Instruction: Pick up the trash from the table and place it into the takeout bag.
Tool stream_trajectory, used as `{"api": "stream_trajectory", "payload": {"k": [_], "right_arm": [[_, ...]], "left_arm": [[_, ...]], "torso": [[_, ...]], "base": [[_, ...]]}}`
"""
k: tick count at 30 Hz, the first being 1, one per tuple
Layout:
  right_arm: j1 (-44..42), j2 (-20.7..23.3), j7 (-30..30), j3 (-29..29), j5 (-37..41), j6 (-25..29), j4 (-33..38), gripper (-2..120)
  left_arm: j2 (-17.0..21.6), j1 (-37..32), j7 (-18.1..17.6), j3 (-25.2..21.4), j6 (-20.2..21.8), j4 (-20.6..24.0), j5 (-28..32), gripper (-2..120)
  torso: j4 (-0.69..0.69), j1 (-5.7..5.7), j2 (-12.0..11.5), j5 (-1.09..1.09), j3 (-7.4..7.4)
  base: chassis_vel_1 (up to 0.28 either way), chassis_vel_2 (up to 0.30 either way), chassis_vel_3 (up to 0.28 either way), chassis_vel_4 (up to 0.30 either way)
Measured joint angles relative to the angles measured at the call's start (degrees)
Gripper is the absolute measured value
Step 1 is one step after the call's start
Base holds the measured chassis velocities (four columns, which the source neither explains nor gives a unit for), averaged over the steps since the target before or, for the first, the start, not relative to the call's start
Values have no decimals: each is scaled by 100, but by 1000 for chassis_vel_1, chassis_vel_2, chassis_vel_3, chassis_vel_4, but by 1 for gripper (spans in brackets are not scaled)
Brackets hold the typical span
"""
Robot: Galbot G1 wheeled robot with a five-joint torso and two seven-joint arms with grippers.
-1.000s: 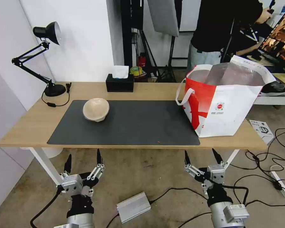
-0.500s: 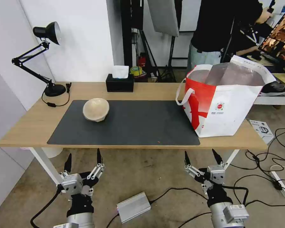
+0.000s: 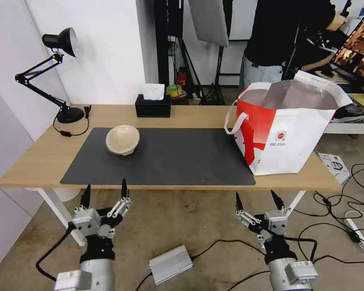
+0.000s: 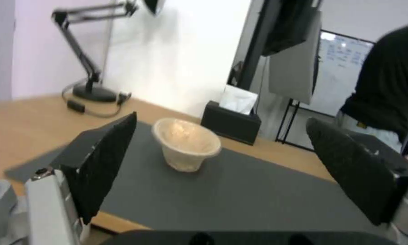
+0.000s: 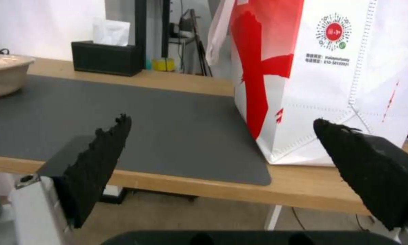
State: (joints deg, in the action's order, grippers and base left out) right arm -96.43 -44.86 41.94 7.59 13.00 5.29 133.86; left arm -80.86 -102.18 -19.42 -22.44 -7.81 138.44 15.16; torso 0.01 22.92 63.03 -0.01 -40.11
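A beige paper bowl [image 3: 122,139] is the trash I see; it stands on the dark grey mat [image 3: 170,157] at the left of the table [image 3: 40,157], and also appears in the left wrist view [image 4: 186,143] and the right wrist view [image 5: 2,73]. The takeout bag [image 3: 289,137], white with red panels, stands open on the table's right end [image 5: 331,78]. My left gripper [image 3: 104,190] hangs open at the table's front edge, in front of the bowl. My right gripper [image 3: 257,198] is open too, lower, in front of the bag.
A black tissue box [image 3: 152,106] sits at the table's back edge. A black desk lamp [image 3: 54,64] stands at the back left. Cables and a silver box [image 3: 170,263] lie on the floor. A person stands behind the bag.
My left gripper has risen slightly toward the table's front edge. The right gripper, bowl and bag have not moved.
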Motion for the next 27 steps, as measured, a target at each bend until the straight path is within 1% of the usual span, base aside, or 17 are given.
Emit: {"api": "stream_trajectory", "payload": {"k": [1, 2, 4, 5, 6, 10, 11, 14, 15, 16, 18, 19, 21, 22, 23, 26, 27], "right_arm": [[0, 0, 0, 0, 0, 1, -1, 100], [0, 0, 0, 0, 0, 1, -1, 100], [0, 0, 0, 0, 0, 1, -2, 100], [1, 0, -1, 0, 0, 2, -2, 100], [1, 0, -1, 0, 0, 2, -2, 100], [1, 0, -1, 0, 0, 4, -2, 100], [1, 0, -1, 0, 0, 4, -2, 100], [1, 0, -1, 0, 0, 5, -2, 100], [1, 0, -1, 0, 0, 5, -2, 100], [1, 0, -1, 0, 1, 5, -2, 100], [1, 0, -2, 0, 0, 5, -2, 100], [1, 0, -2, 0, 0, 5, -2, 100], [1, 0, -2, 0, 1, 5, -2, 100], [1, 0, -2, 0, 1, 5, -2, 100], [1, 0, -2, 0, 1, 5, -2, 100], [1, 0, -1, 0, 1, 5, -3, 100], [1, 0, -1, 0, 1, 5, -3, 100]], "left_arm": [[37, 49, -23, -22, 91, 40, 259, 100], [37, 49, -23, -22, 91, 40, 259, 100], [93, 108, -78, -68, 186, 86, 609, 100], [144, 155, -132, -105, 256, 122, 923, 100], [144, 155, -132, -105, 256, 122, 923, 100], [323, 324, -358, -215, 446, 233, 1918, 100], [323, 324, -358, -215, 446, 233, 1918, 100], [499, 513, -646, -408, 656, 382, 2813, 100], [499, 513, -646, -408, 656, 382, 2813, 100], [584, 600, -769, -504, 760, 449, 3212, 100], [776, 822, -1161, -692, 1009, 487, 4088, 100], [776, 822, -1161, -692, 1009, 487, 4088, 100], [955, 1025, -1502, -863, 1166, 496, 4823, 100], [1026, 1103, -1625, -917, 1200, 496, 5056, 100], [1026, 1103, -1625, -917, 1200, 496, 5056, 100], [1347, 1439, -2074, -1150, 1294, 496, 5923, 100], [1347, 1439, -2074, -1150, 1294, 496, 5923, 100]], "torso": [[-1, 0, 0, 0, 0], [-1, 0, 0, 0, 0], [-1, 0, 0, 0, 0], [0, 0, 0, 0, 0], [0, 0, 0, 0, 0], [-1, 0, 0, 0, 0], [-1, 0, 0, 0, 0], [-1, 0, 0, 0, 0], [-1, 0, 0, 0, 0], [0, 0, 0, 1, 0], [-1, 0, 0, 1, 0], [-1, 0, 0, 1, 0], [-1, 0, 0, 0, 0], [0, 0, 0, 0, 0], [0, 0, 0, 0, 0], [0, 0, 0, 0, 0], [0, 0, 0, 0, 0]], "base": [[0, 0, 0, 0], [0, 0, 0, 0], [0, 0, 0, 0], [0, 0, 0, 0], [0, 0, 0, 0], [0, 0, 0, 0], [0, 0, 0, 0], [0, 0, 0, 0], [0, 0, 0, 0], [0, 0, 0, 0], [0, 0, 0, 0], [0, 0, 0, 0], [0, 0, 0, 0], [0, 0, 0, 0], [0, 0, 0, 0], [0, 0, 0, 0], [0, 0, 0, 0]]}}
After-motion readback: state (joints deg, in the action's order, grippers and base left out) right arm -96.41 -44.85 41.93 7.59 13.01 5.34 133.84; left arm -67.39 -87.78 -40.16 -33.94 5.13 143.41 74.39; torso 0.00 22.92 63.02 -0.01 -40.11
